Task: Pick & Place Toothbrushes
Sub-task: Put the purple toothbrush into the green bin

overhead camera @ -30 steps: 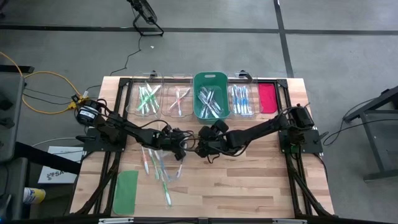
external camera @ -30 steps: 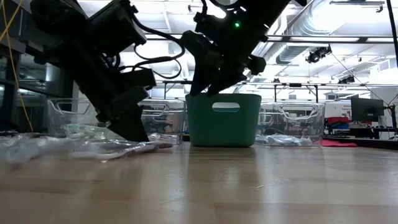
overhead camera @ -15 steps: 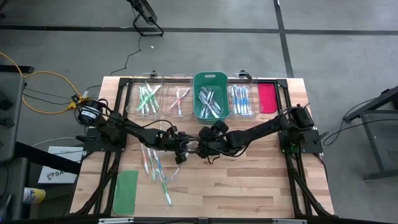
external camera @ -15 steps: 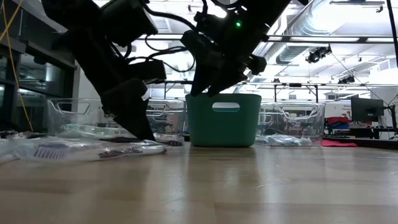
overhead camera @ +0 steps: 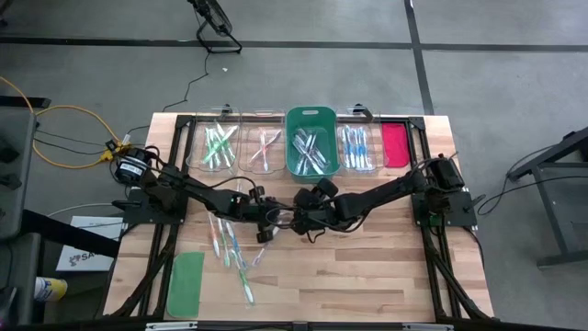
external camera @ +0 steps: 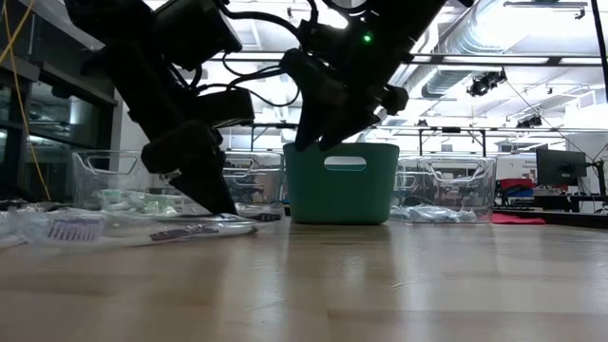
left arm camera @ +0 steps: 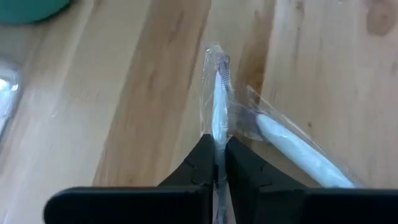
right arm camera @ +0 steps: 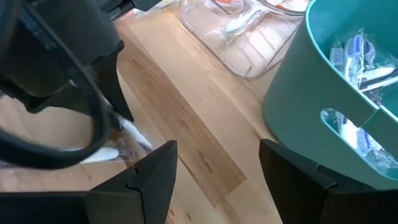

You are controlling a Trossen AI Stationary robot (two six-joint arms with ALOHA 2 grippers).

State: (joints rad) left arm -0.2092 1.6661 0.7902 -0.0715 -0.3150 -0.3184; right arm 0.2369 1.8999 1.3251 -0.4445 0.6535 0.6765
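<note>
Gripping a wrapped toothbrush (left arm camera: 219, 99), left claw (left arm camera: 217, 163) sits on the table (left arm camera: 124, 112)

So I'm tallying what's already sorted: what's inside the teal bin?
The teal bin holds a heap of wrapped toothbrushes, white handles with blue and purple bristles. Those underneath, and the bin's floor, are covered, so no count is possible.

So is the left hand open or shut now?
Shut. In the left wrist view the left hand pinches a wrapped toothbrush between its fingers.

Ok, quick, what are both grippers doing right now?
Left gripper: closed on a wrapped toothbrush lying on the table.
Right gripper: open, empty.
</note>
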